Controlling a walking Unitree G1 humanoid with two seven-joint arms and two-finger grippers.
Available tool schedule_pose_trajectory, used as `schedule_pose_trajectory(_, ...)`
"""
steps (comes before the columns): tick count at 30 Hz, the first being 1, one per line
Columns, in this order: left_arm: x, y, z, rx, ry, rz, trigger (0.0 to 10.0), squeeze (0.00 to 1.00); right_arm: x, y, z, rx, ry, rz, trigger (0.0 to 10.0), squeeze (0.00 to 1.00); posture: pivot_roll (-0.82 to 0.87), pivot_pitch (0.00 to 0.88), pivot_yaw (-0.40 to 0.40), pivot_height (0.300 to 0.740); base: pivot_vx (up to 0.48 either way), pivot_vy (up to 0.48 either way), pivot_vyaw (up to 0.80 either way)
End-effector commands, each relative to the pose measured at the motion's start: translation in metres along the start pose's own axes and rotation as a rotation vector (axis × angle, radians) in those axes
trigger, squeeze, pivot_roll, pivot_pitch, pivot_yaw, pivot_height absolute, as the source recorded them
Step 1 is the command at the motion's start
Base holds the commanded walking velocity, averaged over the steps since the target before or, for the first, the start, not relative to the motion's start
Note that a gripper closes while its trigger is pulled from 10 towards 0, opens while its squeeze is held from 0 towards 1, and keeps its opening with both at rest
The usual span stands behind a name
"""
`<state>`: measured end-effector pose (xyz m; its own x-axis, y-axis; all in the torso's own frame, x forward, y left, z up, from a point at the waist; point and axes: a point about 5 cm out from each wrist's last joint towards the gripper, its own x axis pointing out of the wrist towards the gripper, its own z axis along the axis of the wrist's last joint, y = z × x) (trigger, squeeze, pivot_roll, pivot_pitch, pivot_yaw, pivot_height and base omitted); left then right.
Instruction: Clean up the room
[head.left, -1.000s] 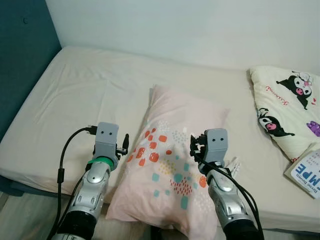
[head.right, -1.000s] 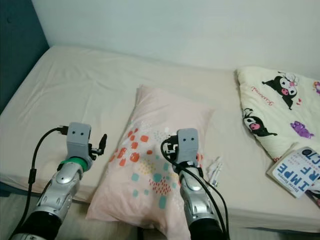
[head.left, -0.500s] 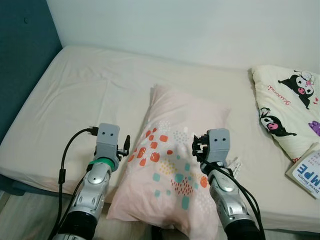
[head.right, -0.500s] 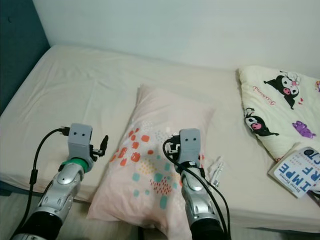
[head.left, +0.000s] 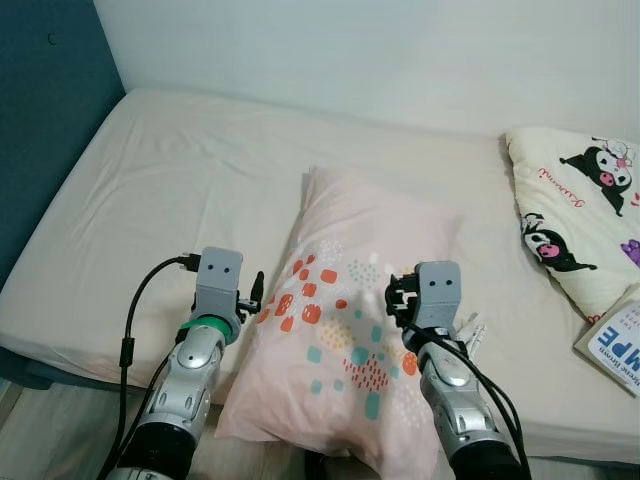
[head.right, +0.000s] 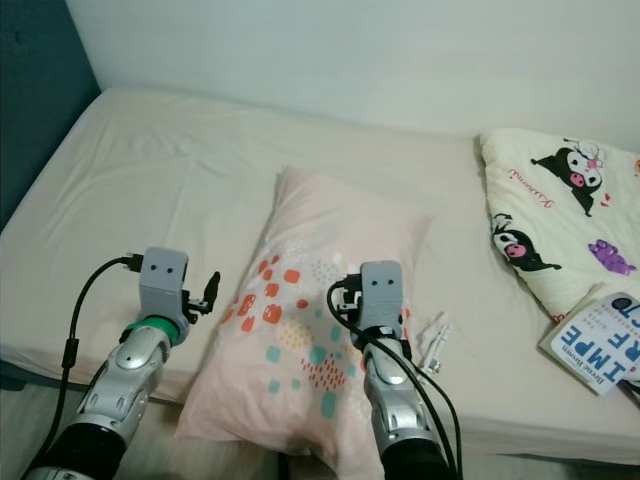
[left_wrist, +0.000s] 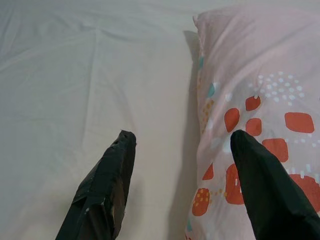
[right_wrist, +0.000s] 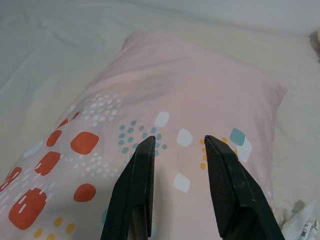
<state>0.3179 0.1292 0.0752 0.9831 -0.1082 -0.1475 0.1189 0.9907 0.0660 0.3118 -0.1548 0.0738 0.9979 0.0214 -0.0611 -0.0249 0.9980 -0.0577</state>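
Bed, beige sheet, carrying everything. Character-print blanket bunched at its right edge, a book at the near right corner. Pink pillow, with red, teal and yellow patches, lies lengthwise mid-bed, its lower end overhanging the near edge, probably awaiting repositioning. Left gripper straddles the pillow's left edge, jaws wide apart, empty. Right gripper hovers above the pillow, jaws partly open, empty. Small white packets lie beside the pillow's right edge.
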Motion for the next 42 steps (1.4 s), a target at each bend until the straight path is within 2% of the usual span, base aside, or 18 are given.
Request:
schedule_pose_trajectory(1,-0.002,-0.002,-0.007,-0.001,0.027,-0.009,10.0,0.00,-0.004,-0.004,-0.007,-0.002,0.023,-0.017,10.0,0.00,-0.14,0.129,-0.005,0.726,0.000,0.000,0.00)
schedule_pose_trajectory(6,-0.002,-0.002,-0.007,0.002,0.028,-0.007,10.0,0.00,-0.004,-0.004,-0.007,0.001,0.021,-0.018,10.0,0.00,-0.14,0.130,-0.005,0.696,0.000,0.000,0.00)
schedule_pose_trajectory(17,0.000,-0.003,-0.006,0.005,0.029,-0.013,10.0,0.00,-0.004,-0.004,-0.008,0.000,0.025,-0.024,10.0,0.00,-0.14,0.131,0.000,0.661,0.000,0.000,0.00)
schedule_pose_trajectory(30,0.003,-0.002,-0.004,0.008,0.038,-0.022,10.0,0.00,-0.002,-0.017,-0.010,-0.027,0.044,-0.097,10.0,0.00,-0.14,0.129,0.008,0.606,0.000,0.000,0.00)
schedule_pose_trajectory(32,0.005,-0.003,-0.003,-0.034,0.067,-0.048,10.0,0.00,-0.002,-0.020,-0.008,-0.024,0.033,-0.109,10.0,0.00,-0.14,0.128,0.008,0.596,0.000,0.000,0.00)
schedule_pose_trajectory(35,0.007,-0.007,0.004,-0.199,0.128,-0.184,10.0,0.00,-0.001,-0.032,0.000,-0.036,-0.011,-0.157,10.0,0.00,-0.14,0.125,0.007,0.596,0.000,0.000,0.00)
schedule_pose_trajectory(36,0.007,-0.007,0.004,-0.199,0.128,-0.184,10.0,0.00,-0.001,-0.032,0.000,-0.036,-0.011,-0.157,10.0,0.00,-0.14,0.125,0.007,0.596,0.000,0.000,0.00)
schedule_pose_trajectory(38,0.006,-0.007,0.015,-0.285,0.129,-0.303,10.0,0.00,-0.001,-0.046,0.009,-0.073,-0.059,-0.228,10.0,0.00,-0.14,0.124,0.008,0.596,0.000,0.000,0.00)
schedule_pose_trajectory(40,0.006,-0.006,0.025,-0.324,0.112,-0.361,10.0,0.00,-0.002,-0.056,0.014,-0.090,-0.082,-0.283,10.0,0.00,-0.14,0.123,0.011,0.596,0.000,0.000,0.00)
schedule_pose_trajectory(42,0.008,-0.005,0.036,-0.327,0.085,-0.389,10.0,0.00,-0.002,-0.065,0.016,-0.097,-0.091,-0.332,10.0,0.00,-0.14,0.124,0.014,0.596,0.000,0.000,0.00)
